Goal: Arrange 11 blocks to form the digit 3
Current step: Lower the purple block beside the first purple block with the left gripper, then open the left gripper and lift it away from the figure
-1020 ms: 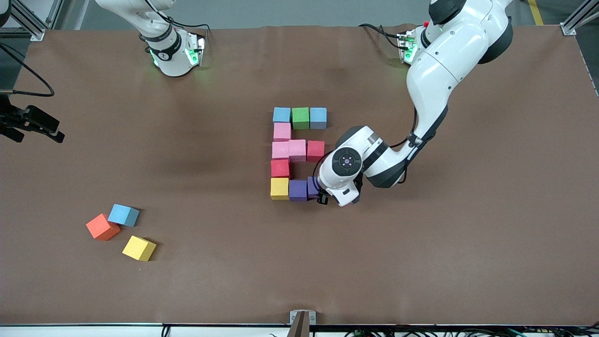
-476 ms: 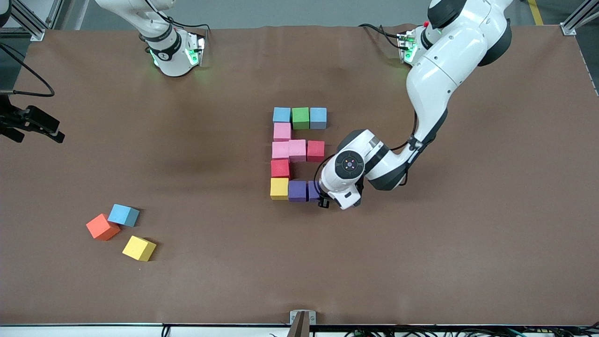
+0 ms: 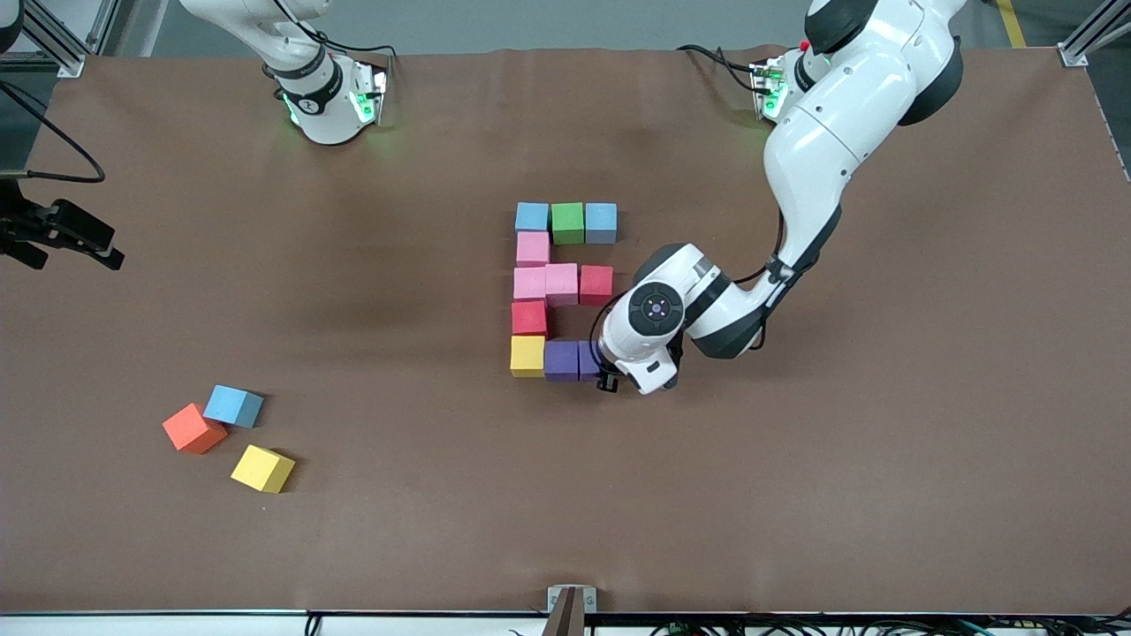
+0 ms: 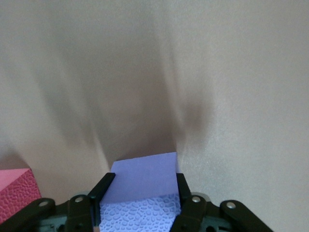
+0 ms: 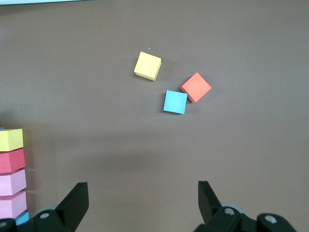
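**Foam cubes on brown desk: count and arm pose**

Foam cubes total fourteen on the brown desk [image 3: 884, 459]. Eleven sit in the digit 3 [image 3: 564, 290] figure mid-desk: two light blue cubes [image 3: 532, 216] with one green cube [image 3: 567, 223] between them in the row farthest from the front camera; three pink cubes [image 3: 533, 248]; two red cubes [image 3: 596, 284]; one yellow cube [image 3: 527, 355]; two purple cubes [image 3: 562, 359] in the row nearest the camera. Three loose cubes lie well apart toward the right arm's end: one orange cube [image 3: 193, 428] touching one blue cube [image 3: 234, 406], and one loose yellow cube [image 3: 262, 468] near them. No readable writing on any cube.

Left arm reaches in from its base, elbow bent, wrist pointing down at the end of the nearest row. Left gripper [image 4: 139, 194] is closed on the end purple cube [image 4: 141, 193], a finger on each side; that cube sits beside the other purple one. Right arm waits; right gripper [image 5: 142, 203] is up over bare desk, fingers spread wide, holding nothing.
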